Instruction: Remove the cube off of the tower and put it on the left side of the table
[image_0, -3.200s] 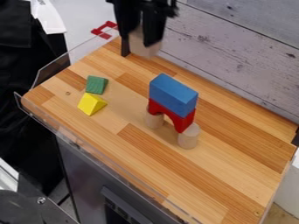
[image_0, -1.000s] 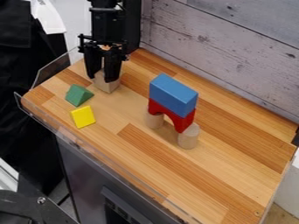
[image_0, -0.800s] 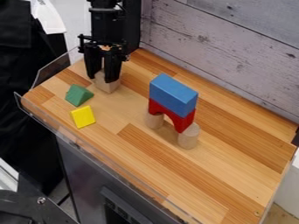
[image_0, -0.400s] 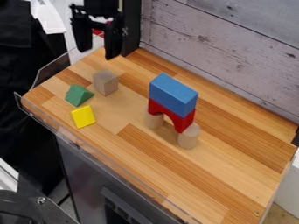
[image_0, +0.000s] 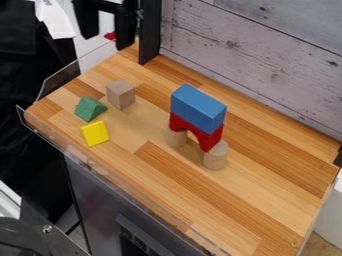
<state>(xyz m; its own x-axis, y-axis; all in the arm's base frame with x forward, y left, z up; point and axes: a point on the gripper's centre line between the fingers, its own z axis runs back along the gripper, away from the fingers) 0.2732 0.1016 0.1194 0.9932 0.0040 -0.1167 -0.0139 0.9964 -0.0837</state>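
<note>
1. While the gripper hangs above the upper-left edge of the tabletop, its jaws are spread apart, with nothing between them.
2. Off the tower, the bare wooden cube sits on the tabletop, toward the left of the camera view and well apart from the stacked blocks.
3. Just beside the cube, on the side nearer the left edge, lies a green wedge; a yellow block lies near the wedge, lower in the view.
4. The tower stands around the middle of the tabletop: a long blue block lies on a red arch, whose feet rest on two upright wooden cylinders, one farther back and one nearer the camera.
5. A clear guard runs along the left edge, and a pale plank wall rises behind the tabletop.
</note>
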